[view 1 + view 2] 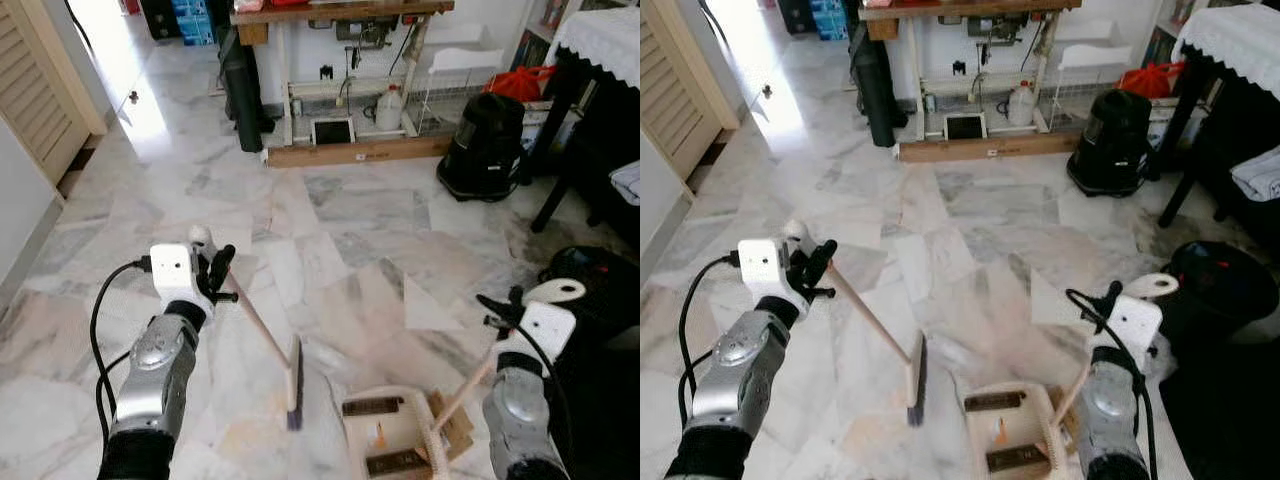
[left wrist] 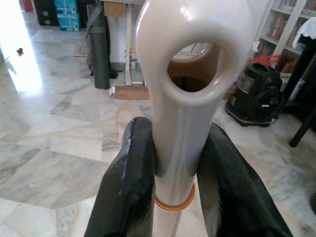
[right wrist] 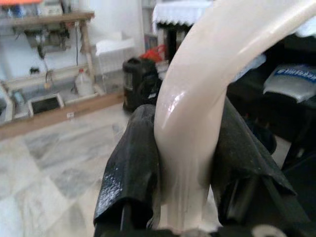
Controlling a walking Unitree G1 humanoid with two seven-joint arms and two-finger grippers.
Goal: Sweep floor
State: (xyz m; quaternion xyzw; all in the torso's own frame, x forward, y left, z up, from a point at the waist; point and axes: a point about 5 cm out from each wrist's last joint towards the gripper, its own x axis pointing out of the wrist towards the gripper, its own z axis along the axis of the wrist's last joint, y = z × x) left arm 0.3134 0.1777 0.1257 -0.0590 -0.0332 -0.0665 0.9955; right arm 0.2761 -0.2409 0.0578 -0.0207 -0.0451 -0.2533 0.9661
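Note:
My left gripper [image 1: 218, 268] is shut on the cream handle [image 2: 183, 98] of a small broom [image 1: 268, 336]. Its shaft slopes down to the dark bristle head [image 1: 294, 385] resting on the marble floor [image 1: 340, 220]. My right gripper [image 1: 510, 310] is shut on the cream handle [image 3: 202, 113] of a dustpan [image 1: 395, 435]. The pan sits on the floor just right of the bristles, with brown scraps and litter inside it. In the wrist views both pairs of black fingers [image 2: 129, 187] clamp their handles.
A black bin [image 1: 590, 285] stands close by my right arm. A black vacuum cleaner [image 1: 488, 148], a dark table [image 1: 590, 100] with a lace cloth and a workbench [image 1: 340, 70] line the far side. A louvred door [image 1: 35, 80] is at the far left.

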